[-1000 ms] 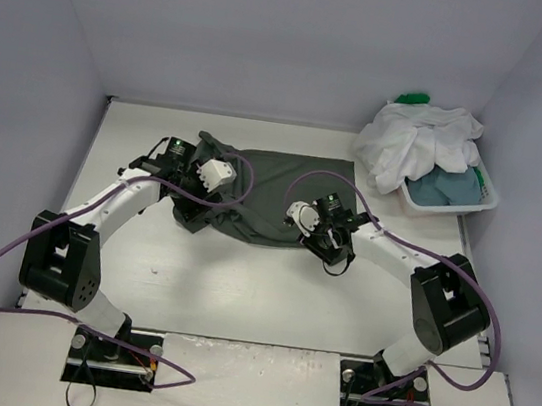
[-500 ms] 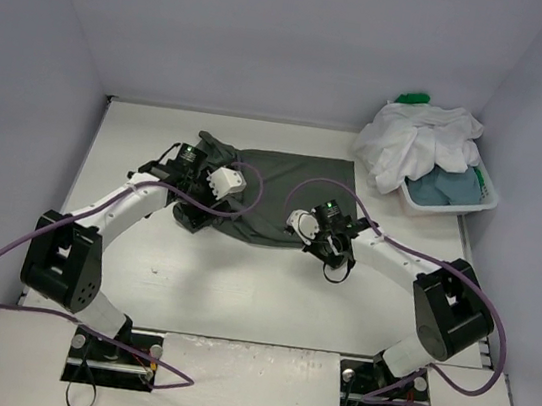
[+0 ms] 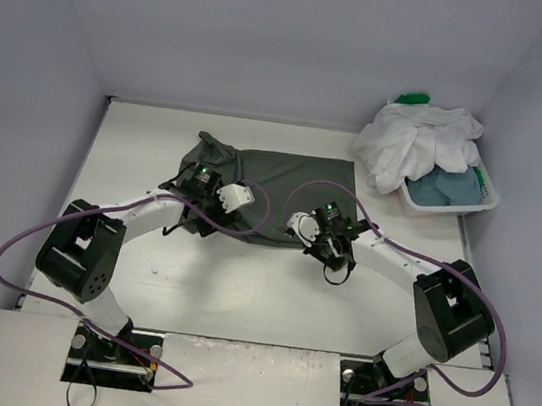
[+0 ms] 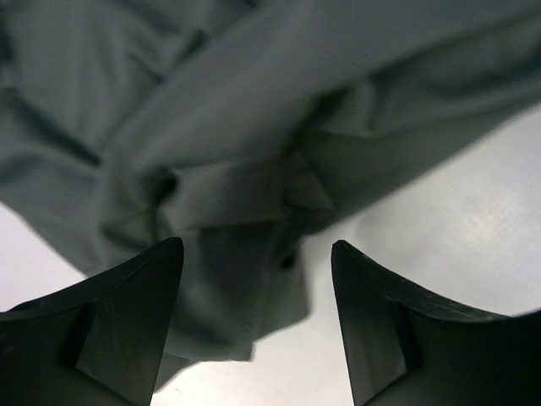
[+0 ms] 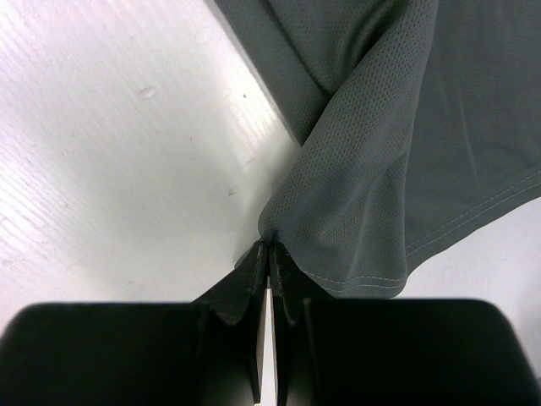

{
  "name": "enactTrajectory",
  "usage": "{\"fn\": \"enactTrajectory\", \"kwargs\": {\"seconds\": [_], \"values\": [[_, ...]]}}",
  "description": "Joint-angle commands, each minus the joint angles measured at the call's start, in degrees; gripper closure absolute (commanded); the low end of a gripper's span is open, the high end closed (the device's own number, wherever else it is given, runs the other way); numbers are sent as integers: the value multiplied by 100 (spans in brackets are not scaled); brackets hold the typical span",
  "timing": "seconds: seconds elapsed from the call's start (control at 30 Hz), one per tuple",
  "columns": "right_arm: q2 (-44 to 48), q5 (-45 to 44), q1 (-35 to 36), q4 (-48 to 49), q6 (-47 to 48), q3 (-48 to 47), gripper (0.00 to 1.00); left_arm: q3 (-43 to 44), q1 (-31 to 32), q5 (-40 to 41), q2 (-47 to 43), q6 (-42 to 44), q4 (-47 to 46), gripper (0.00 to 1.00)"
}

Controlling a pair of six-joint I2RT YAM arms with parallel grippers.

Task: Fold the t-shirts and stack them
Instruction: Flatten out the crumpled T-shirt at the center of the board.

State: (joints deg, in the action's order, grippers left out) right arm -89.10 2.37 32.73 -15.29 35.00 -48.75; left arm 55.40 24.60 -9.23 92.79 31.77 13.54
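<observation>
Top external: dark grey t-shirt (image 3: 290, 177) lies spread mid table (image 3: 239, 289), left side bunched. On its near hem, right gripper (image 5: 269, 251) is pinched closed. Over the bunch, left gripper (image 4: 255, 249) gapes wide, gripping nothing. At far right, other shirts (image 3: 415, 148) fill the basket (image 3: 449, 205).

Bright even light, glare on table (image 5: 84, 169), soft shadows, grey t-shirt (image 4: 254, 127) blurred at left wrist

The plain dark grey t-shirt (image 3: 290, 177), finely mesh-woven, lies on the white table (image 3: 239, 289), the white basket (image 3: 452, 206) holds a white t-shirt (image 3: 415, 148), a dusty blue-grey t-shirt (image 3: 445, 185) and a bright green t-shirt (image 3: 414, 98), and the left arm (image 3: 144, 210) and right arm (image 3: 394, 251) are white with black joints.
</observation>
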Motion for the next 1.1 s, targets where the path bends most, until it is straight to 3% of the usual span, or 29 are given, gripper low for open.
{"fn": "enactTrajectory", "kwargs": {"seconds": [0.0, 0.83, 0.9, 1.07], "values": [[305, -17, 49, -71, 42, 50, 100, 51, -8, 492, -121, -4, -1133, 35], [235, 88, 49, -9, 24, 41, 100, 226, -34, -228, 37, -329, -748, 39], [244, 106, 49, 0, 24, 41, 100, 235, -43, -193, 98, -312, -774, 43], [288, 141, 49, 8, 15, 94, 100, 217, -52, -26, 213, -277, -949, 66]]}}
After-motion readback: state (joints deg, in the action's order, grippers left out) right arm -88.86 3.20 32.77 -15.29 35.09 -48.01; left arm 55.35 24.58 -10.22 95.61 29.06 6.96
